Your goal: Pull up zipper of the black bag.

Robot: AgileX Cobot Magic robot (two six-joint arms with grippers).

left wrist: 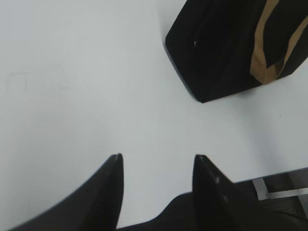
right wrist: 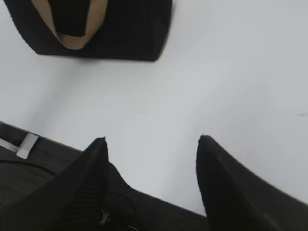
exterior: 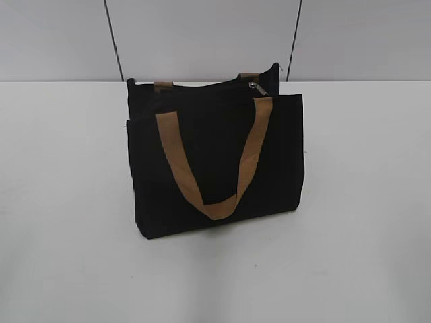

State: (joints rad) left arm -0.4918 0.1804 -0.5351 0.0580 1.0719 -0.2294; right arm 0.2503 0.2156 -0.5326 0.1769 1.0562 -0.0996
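The black bag [exterior: 215,155] stands upright on the white table, with a tan handle [exterior: 212,161] hanging down its front. The zipper pull [exterior: 254,86], small and silver, sits at the right end of the bag's top. No arm shows in the exterior view. My left gripper [left wrist: 158,156] is open and empty over bare table, well short of the bag's corner [left wrist: 226,53] at the upper right of its view. My right gripper [right wrist: 151,139] is open and empty, with the bag's bottom [right wrist: 110,33] at the upper left of its view.
The white table [exterior: 363,222] spreads around the bag. A light wall with dark seams [exterior: 114,40] rises behind it. The table's near edge and a dark base show in the left wrist view [left wrist: 284,185] and in the right wrist view [right wrist: 24,144].
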